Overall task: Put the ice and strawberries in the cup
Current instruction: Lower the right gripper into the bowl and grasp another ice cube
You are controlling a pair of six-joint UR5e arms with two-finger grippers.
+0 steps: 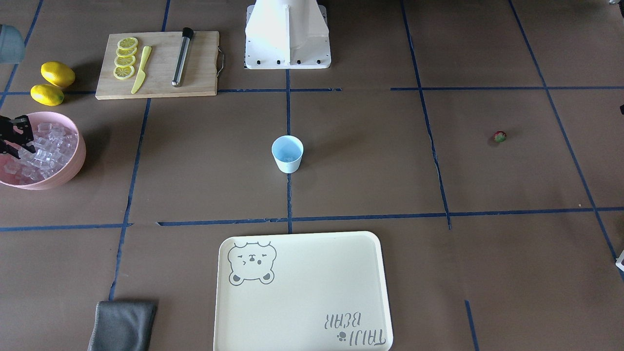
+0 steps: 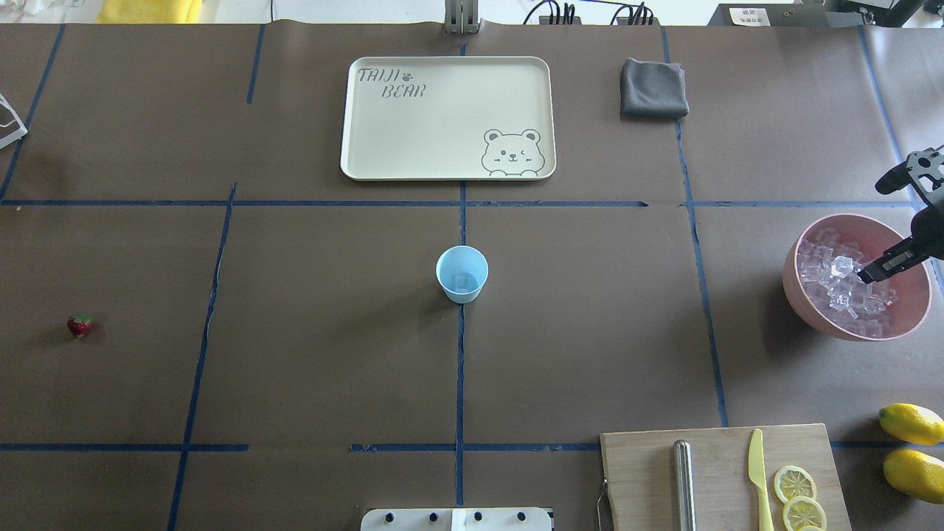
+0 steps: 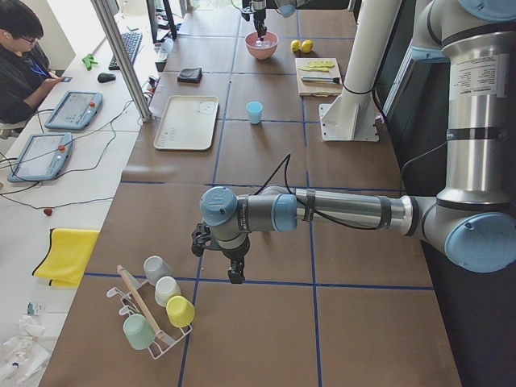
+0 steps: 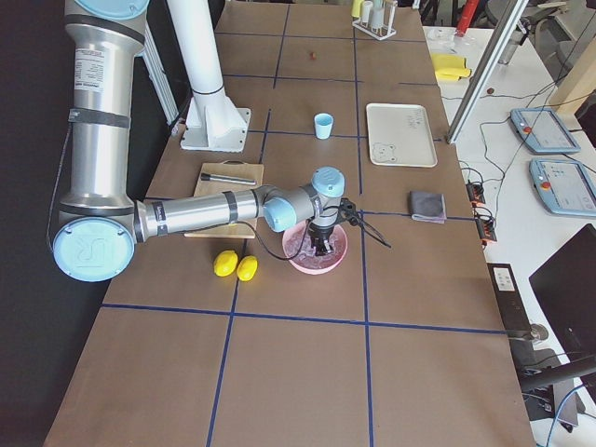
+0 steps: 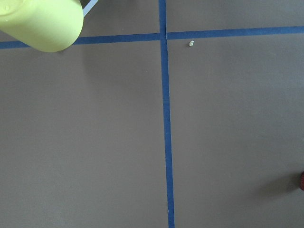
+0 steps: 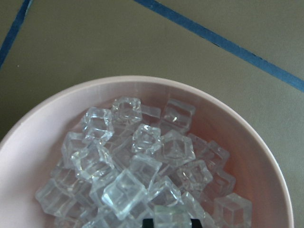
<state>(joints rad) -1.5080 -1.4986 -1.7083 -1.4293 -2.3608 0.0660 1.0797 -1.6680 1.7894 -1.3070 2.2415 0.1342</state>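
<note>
The light blue cup (image 2: pixel 462 273) stands upright at the table's middle, and a clear cube seems to lie in its bottom. Ice (image 2: pixel 833 284) fills the pink bowl (image 2: pixel 804 302) at the right end. My right gripper (image 2: pixel 877 269) reaches down into the bowl. In the right wrist view its fingertips (image 6: pixel 148 222) sit tight on either side of one ice cube (image 6: pixel 171 216). The strawberry (image 2: pixel 80 324) lies alone on the table far to the left. My left gripper (image 3: pixel 234 272) hangs over bare table beyond it; I cannot tell whether it is open or shut.
A cream tray (image 2: pixel 354 147) lies beyond the cup, with a grey cloth (image 2: pixel 653 88) to its right. A cutting board (image 2: pixel 641 472) holds lemon slices, a yellow knife and a metal rod, with two lemons (image 2: pixel 911 422) beside it. A rack of cups (image 3: pixel 157 310) stands by my left gripper.
</note>
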